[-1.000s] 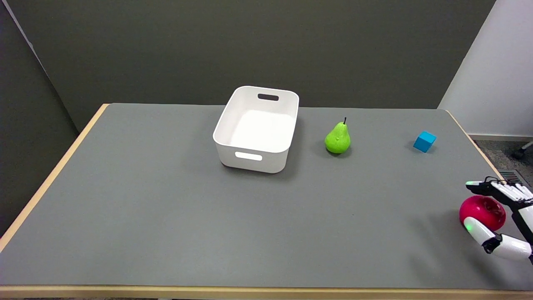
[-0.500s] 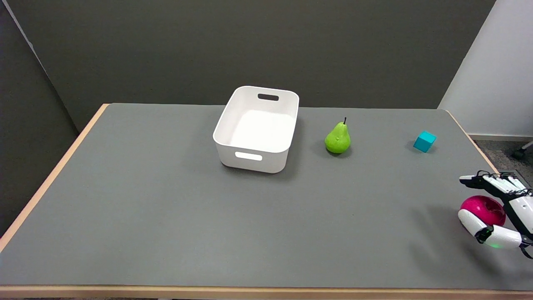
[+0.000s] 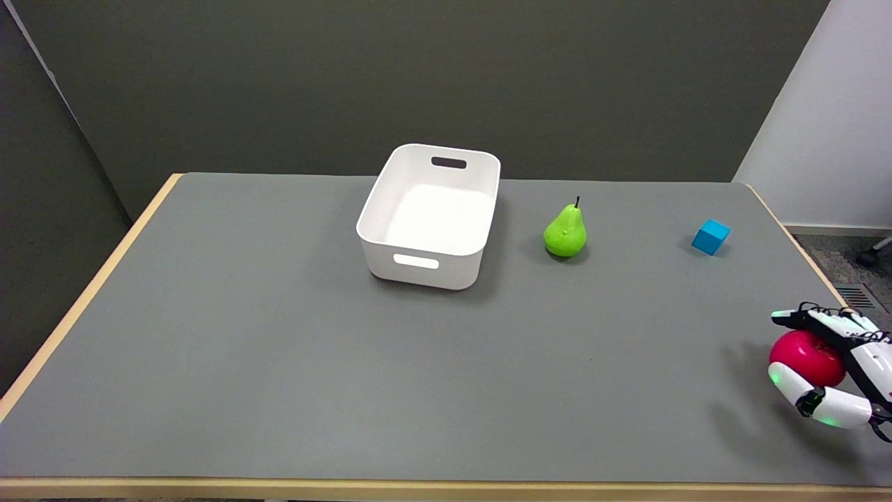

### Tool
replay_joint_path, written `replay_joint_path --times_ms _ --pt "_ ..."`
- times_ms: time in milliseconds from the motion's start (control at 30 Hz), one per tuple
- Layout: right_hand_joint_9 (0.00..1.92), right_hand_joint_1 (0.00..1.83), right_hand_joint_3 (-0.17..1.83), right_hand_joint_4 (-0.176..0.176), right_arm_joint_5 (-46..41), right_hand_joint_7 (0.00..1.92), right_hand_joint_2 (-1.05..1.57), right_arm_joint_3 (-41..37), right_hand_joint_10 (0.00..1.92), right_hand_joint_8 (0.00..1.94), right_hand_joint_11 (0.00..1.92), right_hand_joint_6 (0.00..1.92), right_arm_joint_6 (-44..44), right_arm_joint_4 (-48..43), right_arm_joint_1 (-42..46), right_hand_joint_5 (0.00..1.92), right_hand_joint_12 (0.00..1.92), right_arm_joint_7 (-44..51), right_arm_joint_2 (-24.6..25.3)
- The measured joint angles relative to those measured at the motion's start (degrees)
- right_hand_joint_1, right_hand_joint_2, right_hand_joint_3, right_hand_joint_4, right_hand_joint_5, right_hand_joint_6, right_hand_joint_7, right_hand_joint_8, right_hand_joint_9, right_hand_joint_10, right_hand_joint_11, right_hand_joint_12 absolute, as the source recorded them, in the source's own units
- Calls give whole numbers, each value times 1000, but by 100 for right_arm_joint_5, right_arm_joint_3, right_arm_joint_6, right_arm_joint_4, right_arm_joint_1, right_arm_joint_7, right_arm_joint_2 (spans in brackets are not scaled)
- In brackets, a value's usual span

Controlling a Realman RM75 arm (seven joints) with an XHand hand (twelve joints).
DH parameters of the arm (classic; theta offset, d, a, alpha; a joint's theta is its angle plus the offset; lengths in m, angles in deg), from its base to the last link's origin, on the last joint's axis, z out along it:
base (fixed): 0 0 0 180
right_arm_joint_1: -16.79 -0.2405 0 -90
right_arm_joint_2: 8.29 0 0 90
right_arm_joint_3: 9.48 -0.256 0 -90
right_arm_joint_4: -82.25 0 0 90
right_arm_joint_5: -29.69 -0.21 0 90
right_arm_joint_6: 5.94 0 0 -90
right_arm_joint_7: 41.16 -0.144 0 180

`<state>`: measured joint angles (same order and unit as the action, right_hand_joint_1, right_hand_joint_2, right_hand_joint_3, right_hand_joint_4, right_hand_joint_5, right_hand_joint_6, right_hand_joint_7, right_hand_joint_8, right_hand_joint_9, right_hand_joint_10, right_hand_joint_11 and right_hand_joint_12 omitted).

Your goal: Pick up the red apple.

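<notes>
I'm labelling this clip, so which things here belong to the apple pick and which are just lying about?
In the job: red apple, right hand wrapped around it.
Lying about: white bin, green pear, blue cube, all on the table.

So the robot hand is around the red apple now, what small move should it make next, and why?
Probably lift straight up a little. The right robot hand has fingers over the top of the red apple and its thumb under the near side, and the apple sits close to the table's right edge, so sliding it sideways looks risky.
</notes>
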<state>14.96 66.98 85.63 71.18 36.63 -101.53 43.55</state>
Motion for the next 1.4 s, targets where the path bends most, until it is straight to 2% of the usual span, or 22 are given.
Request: replay_joint_path --times_ms 100,167,233,300,367,433,467,500,567,667,867,1133,1400 --pt "350 452 864 102 -1 494 645 44 896 512 170 708 -35 59 -22 362 1305 3 -8" --pt "403 559 887 114 -1 515 658 74 950 553 271 757 -57 92 -38 375 1411 7 -16" --pt "507 655 901 131 4 575 683 100 1069 671 436 885 -74 115 -51 415 1576 13 -21" --pt "586 700 904 148 17 625 706 121 1157 777 512 1035 -89 127 -62 462 1625 23 -26" --pt "767 843 362 176 21 808 1125 139 1329 1093 623 1538 -92 130 -76 649 1879 45 -36" --pt "788 863 428 176 25 836 1079 152 1375 1173 544 1524 -93 130 -87 676 1913 76 -42" --pt "844 879 481 163 26 835 1050 159 1566 1415 453 1531 -93 127 -92 691 1921 105 -45" --pt "924 896 539 144 28 822 1022 164 1847 1764 342 1547 -93 125 -94 703 1921 125 -47" --pt "882 902 613 171 32 785 965 173 1919 1927 236 1518 -91 111 -101 737 1921 218 -51" --pt "832 919 730 176 32 653 895 176 1921 1941 199 1525 -56 78 -106 770 1921 355 -54" --pt "716 928 809 176 -35 434 854 174 1921 1941 136 1544 76 1 -128 786 1921 578 -69" --pt "802 935 912 176 -283 432 805 140 1921 1941 191 1581 427 -203 -238 804 1921 802 -169" --pt "809 936 938 176 -348 432 794 96 1921 1941 223 1593 389 -825 -503 807 1921 907 -334"
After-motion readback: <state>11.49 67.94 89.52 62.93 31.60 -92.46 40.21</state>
